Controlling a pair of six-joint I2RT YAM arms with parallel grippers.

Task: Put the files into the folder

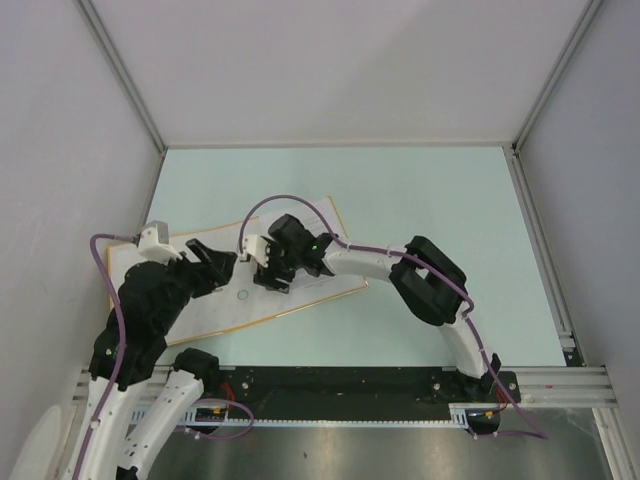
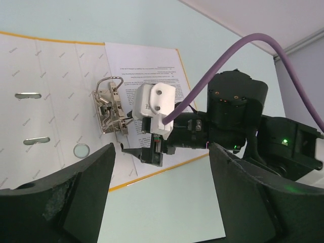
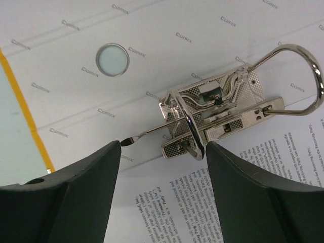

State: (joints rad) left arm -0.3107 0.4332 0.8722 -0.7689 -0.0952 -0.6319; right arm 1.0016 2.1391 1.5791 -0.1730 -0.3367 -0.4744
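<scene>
The folder (image 1: 225, 305) lies open on the left of the table, cream inside up, orange edge showing; it also shows in the left wrist view (image 2: 50, 76). Its metal ring mechanism (image 3: 217, 116) sits at the middle, with a thin lever (image 3: 126, 142) sticking out. The files (image 3: 202, 202), white sheets of black text, lie on the folder's right half (image 2: 147, 66) with their edge at the rings. My right gripper (image 3: 162, 177) is open just above the mechanism and sheets, a finger on each side of the front ring. My left gripper (image 2: 162, 202) is open and empty over the folder's middle.
The pale green table (image 1: 440, 200) is boxed in by grey walls on three sides. A metal rail (image 1: 400, 385) runs along the near edge. Purple cables (image 1: 290, 200) loop over both arms. A round hole (image 3: 112, 59) sits in the folder's spine.
</scene>
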